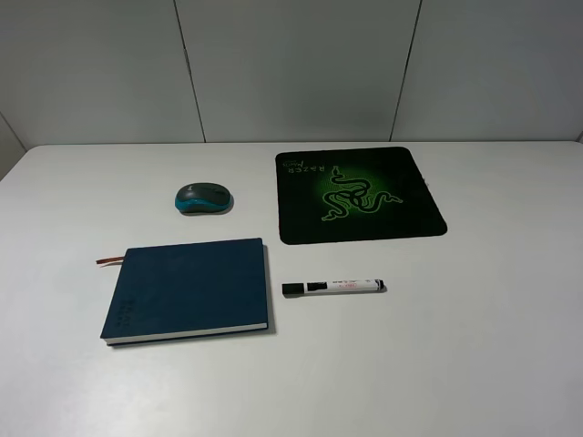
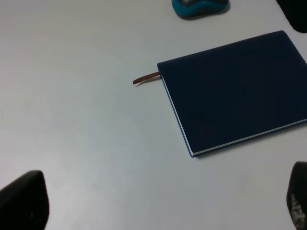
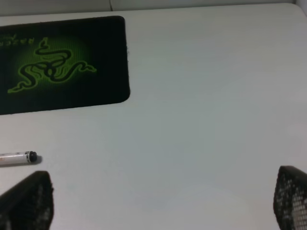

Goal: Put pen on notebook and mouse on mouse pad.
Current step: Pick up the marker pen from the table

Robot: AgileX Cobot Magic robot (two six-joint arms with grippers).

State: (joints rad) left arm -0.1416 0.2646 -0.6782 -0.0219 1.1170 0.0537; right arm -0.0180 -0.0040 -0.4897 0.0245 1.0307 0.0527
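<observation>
The teal mouse (image 1: 203, 198) with its dark grey top rests on the table, left of the black mouse pad (image 1: 360, 194) with the green snake emblem. The navy notebook (image 1: 187, 289) lies closed in front of the mouse, its ribbon (image 1: 109, 260) sticking out at the left. The white pen (image 1: 332, 287) lies just right of the notebook, black cap toward it. The left gripper (image 2: 160, 211) hangs open over bare table short of the notebook (image 2: 235, 91); the mouse (image 2: 199, 5) shows beyond it. The right gripper (image 3: 158, 206) is open, with the pen's end (image 3: 17, 158) and the pad (image 3: 57, 64) ahead. Neither arm shows in the exterior high view.
Everything lies on a white table (image 1: 492, 346) that ends at a grey panelled wall (image 1: 291, 64) behind the pad. Bare tabletop stretches to the right of the pen and in front of the notebook.
</observation>
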